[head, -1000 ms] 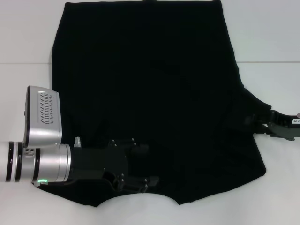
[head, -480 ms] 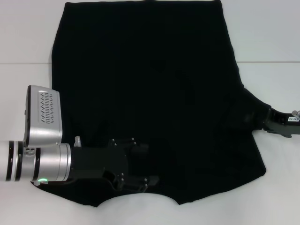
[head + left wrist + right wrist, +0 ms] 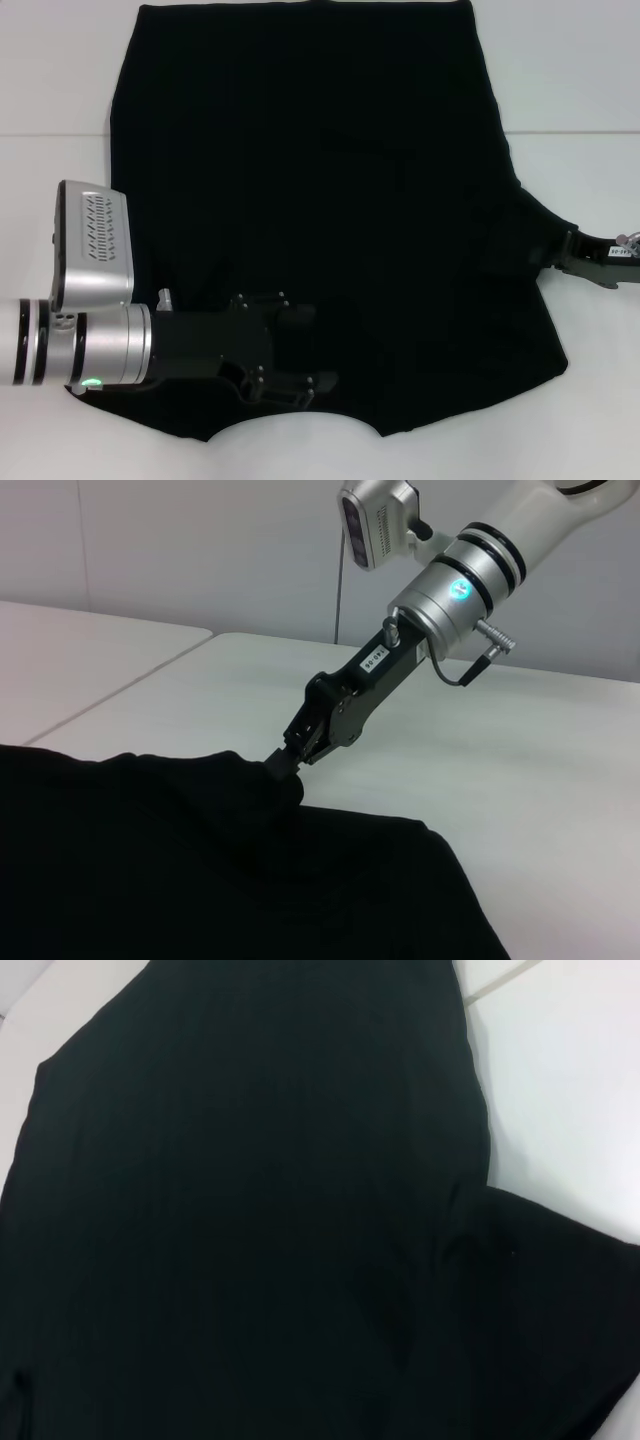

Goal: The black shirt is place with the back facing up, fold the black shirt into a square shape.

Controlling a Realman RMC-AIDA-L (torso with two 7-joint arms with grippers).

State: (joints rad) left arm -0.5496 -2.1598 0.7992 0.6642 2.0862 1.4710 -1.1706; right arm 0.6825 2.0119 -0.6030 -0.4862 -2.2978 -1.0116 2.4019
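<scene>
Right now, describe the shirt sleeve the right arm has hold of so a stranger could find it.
On the white table lies the black shirt, spread flat. Follow its right edge down to the sleeve sticking out sideways. It is the only part bunched up, pinched in the right gripper.

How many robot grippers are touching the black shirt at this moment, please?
1. The left gripper hovers above the black shirt near its collar edge; the right gripper pinches the sleeve on the robot's right.
</scene>
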